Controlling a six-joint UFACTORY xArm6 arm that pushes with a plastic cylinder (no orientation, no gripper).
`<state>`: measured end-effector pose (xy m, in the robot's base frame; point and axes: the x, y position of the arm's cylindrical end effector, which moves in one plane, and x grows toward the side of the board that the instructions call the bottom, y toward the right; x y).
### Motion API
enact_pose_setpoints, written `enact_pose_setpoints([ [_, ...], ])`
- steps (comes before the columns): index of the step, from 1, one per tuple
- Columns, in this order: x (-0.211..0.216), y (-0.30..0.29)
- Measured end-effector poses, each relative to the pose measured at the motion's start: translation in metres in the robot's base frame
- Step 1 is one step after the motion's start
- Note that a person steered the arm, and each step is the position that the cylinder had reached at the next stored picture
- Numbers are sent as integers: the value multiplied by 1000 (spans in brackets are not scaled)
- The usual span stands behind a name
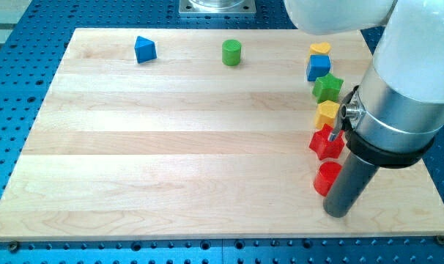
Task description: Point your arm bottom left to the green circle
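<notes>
Green circle point(231, 53): near top edge, centre. My tip point(338, 213): bare rod, pinching nothing, near bottom-right corner beside red cylinder point(327, 178). Target lies up-left, well apart.

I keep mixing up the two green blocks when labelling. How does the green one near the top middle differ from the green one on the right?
The green cylinder is round with a flat top; the green star has points. The green cylinder stands alone near the view's top centre, while the green star sits in a crowded column between the blue block and a yellow block. My tip is much nearer the green star. Both are the same green.
</notes>
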<state>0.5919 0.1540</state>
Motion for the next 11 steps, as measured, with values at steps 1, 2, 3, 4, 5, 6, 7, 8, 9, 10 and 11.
enact_pose_setpoints([
  [1, -20, 0],
  [2, -28, 6],
  [3, -11, -42],
  [4, -35, -108],
  [5, -74, -171],
  [6, -109, -197],
  [7, -132, -198],
  [8, -151, -195],
  [9, -165, -190],
  [10, -181, -190],
  [11, -198, -190],
])
